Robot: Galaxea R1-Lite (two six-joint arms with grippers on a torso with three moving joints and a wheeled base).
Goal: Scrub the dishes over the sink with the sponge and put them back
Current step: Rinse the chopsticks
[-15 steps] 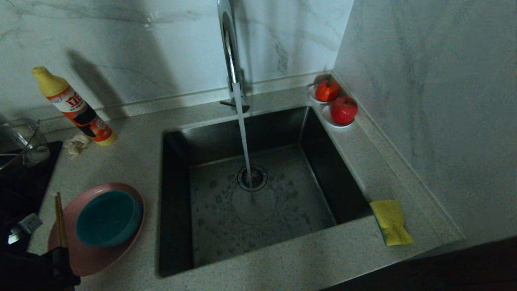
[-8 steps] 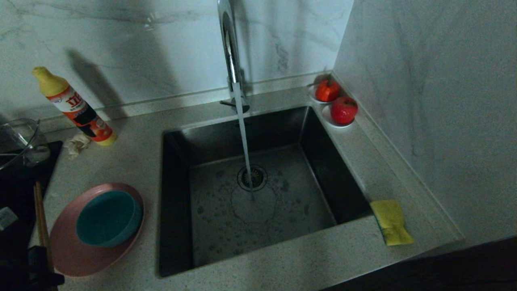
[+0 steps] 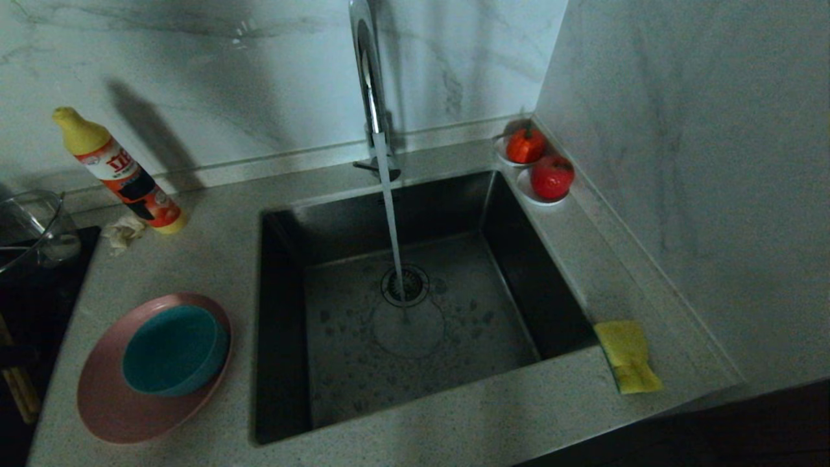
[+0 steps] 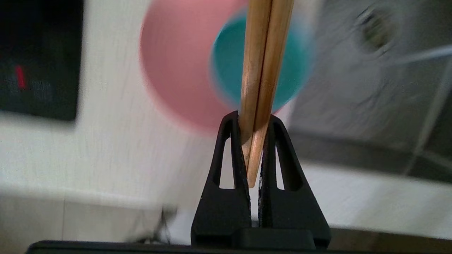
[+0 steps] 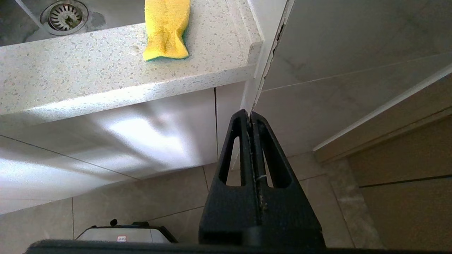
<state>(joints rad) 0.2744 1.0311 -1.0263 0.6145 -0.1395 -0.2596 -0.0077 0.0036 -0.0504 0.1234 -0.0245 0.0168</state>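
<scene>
Detergent bottle [image 3: 120, 172] stands behind plate [image 3: 110, 408] holding bowl [image 3: 174, 350].

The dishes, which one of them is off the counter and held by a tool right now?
The chopsticks: the left tool is shut on them, lifted off the counter. The teal bowl sits in the pink plate beside the sink, untouched.

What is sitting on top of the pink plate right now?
Only the teal bowl sits on the pink plate, toward its far right. The plate surface under the bowl is covered and cannot be seen.
</scene>
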